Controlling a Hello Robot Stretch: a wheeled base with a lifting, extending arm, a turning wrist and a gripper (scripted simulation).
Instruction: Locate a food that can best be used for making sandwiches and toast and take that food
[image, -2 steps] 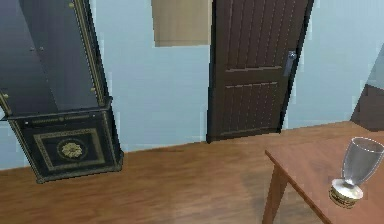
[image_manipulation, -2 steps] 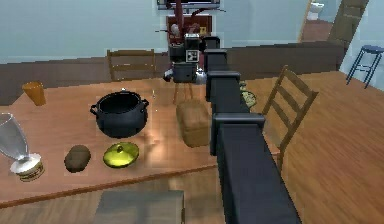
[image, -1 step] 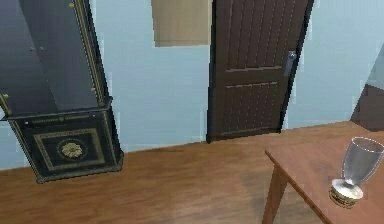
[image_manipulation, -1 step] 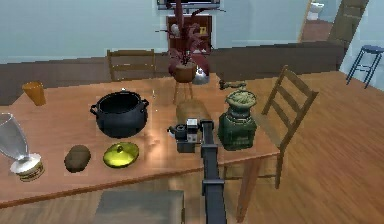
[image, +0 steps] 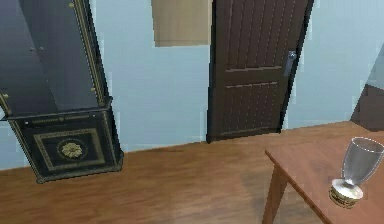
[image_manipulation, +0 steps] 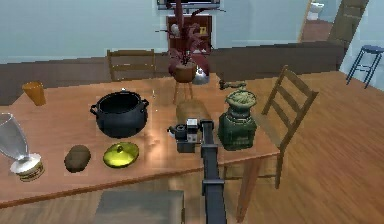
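In the arm side view a wooden table (image_manipulation: 60, 125) carries a spread of kitchen things, and the dark arm (image_manipulation: 211, 180) rises from the bottom edge to end over its near right part. The gripper (image_manipulation: 178, 133) sits at the arm's far end, above the tabletop. A brown rounded loaf (image_manipulation: 190, 108) lies on the table directly beyond the gripper, very close to it in the picture; whether the two touch cannot be told. Because the loaf rests on the table right behind the fingers, it also cannot be told whether the gripper holds anything. A dark green coffee grinder (image_manipulation: 238, 120) stands just to the right of the gripper and loaf, and a black pot (image_manipulation: 120, 112) stands to their left. Nearer the front edge lie a gold lid (image_manipulation: 121, 154) and a dark brown oval lump (image_manipulation: 77, 157), with a glass (image_manipulation: 10, 140) and a small round dish (image_manipulation: 28, 168) at the table's left end. An orange cup (image_manipulation: 35, 93) stands at the far left, and a potted plant (image_manipulation: 185, 45) at the far side behind the loaf. A wooden chair (image_manipulation: 288, 100) stands at the right end. The forward view looks at a dark door (image: 255, 65) and a glass-fronted cabinet (image: 60, 100).
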